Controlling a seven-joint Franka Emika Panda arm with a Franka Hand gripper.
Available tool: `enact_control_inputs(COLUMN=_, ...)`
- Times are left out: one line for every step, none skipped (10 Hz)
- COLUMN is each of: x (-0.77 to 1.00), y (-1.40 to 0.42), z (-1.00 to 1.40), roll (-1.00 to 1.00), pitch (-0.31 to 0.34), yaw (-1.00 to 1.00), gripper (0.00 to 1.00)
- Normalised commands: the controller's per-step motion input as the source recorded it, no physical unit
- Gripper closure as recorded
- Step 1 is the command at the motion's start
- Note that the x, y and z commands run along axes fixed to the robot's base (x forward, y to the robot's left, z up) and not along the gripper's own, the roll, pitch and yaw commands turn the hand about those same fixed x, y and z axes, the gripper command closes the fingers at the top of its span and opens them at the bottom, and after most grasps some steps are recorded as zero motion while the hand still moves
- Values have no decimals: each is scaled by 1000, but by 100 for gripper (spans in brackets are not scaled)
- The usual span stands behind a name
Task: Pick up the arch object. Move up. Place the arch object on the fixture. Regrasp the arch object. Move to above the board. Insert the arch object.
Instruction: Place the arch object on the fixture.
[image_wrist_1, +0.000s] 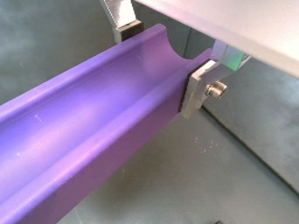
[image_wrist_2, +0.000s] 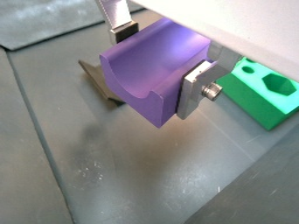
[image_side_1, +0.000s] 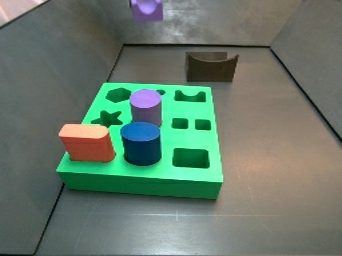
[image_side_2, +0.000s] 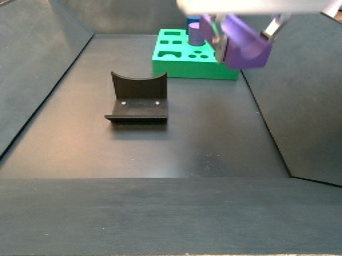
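Gripper (image_wrist_2: 158, 68) clamped across the arch object (image_wrist_2: 152, 70), carried aloft near the board (image_side_2: 187, 52); next, judged: alignment over the arch hole and lowering for insertion

Silver gripper (image_wrist_2: 159, 68) is showing against the purple arch object (image_wrist_1: 87, 122); bright green board (image_side_1: 147, 140) is carrying red block (image_side_1: 86, 142), blue cylinder (image_side_1: 140, 144), purple cylinder (image_side_1: 146, 107); near-black fixture (image_side_2: 136, 98) upper right.

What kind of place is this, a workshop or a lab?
Probably a robot test cell: dark walled floor, the gripper holding the arch object aloft, a green board of shaped holes, and the fixture.
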Motion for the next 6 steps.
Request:
enact_control_inputs(x=0, y=15, z=255, roll=61, pitch=91, yaw=-2, gripper=100)
enact_control_inputs(x=1000, y=-506, z=-23, roll=179, pitch=-99, yaw=-1000, gripper=100)
enact_control_inputs(x=1000, y=-501, z=-60, roll=171, pitch=-93, yaw=-961, gripper=100)
enact_control_inputs(x=1000, y=-445, z=-61, roll=157, pitch=-68, yaw=-717, gripper=100)
enact_control_inputs(x=1000, y=-387, z=-51, roll=109, pitch=-11, yaw=-413, gripper=100)
enact_control_inputs(x=1000, y=-352, z=-50, roll=91, pitch=18, yaw=-248, gripper=100)
